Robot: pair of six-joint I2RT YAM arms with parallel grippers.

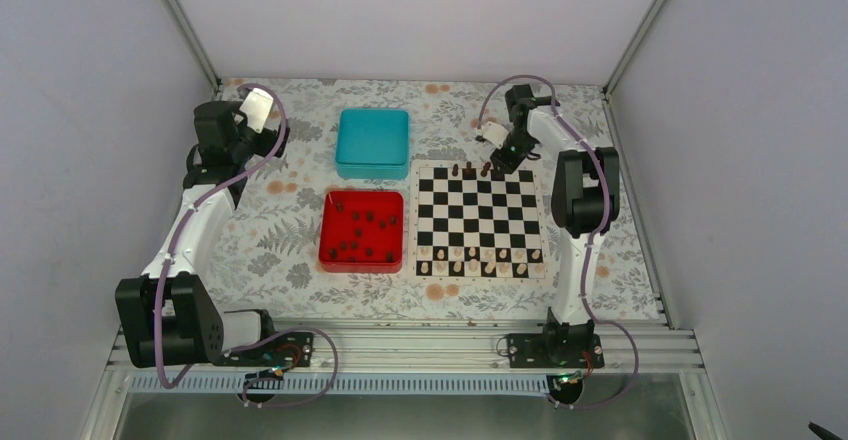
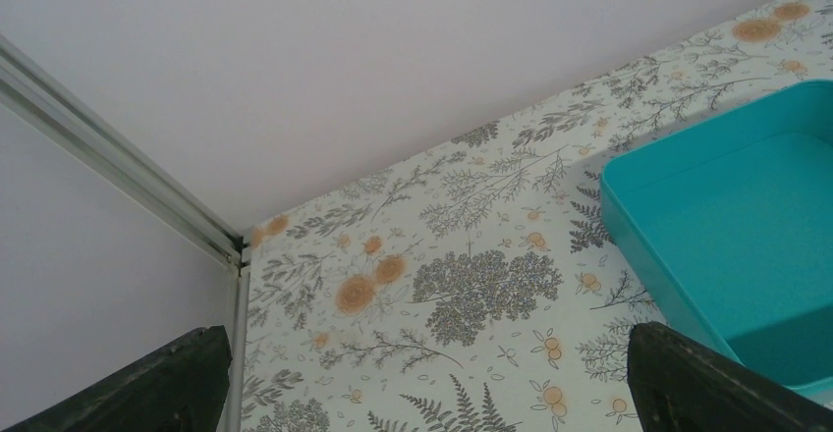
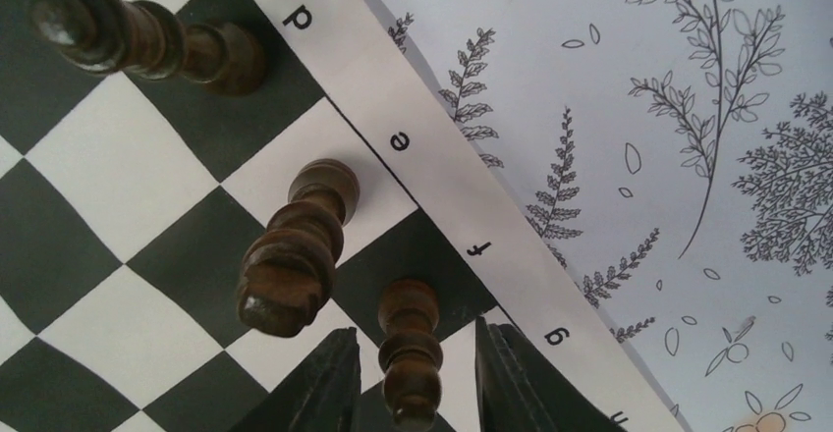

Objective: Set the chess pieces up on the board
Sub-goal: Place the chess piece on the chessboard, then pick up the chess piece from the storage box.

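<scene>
Right gripper (image 3: 417, 334) parted around one dark piece (image 3: 408, 363), a gap on each side; left gripper (image 2: 427, 339) spread wide.
Board (image 3: 118, 147) lies under the right jaws. Four dark chess pieces (image 3: 295, 255) counted in the right wrist view, one cut by the frame: one between the jaws on the f square, three beyond the fingertips. All upright, long axis vertical, heads up. One teal box (image 2: 727, 226) right of the left jaws.
</scene>
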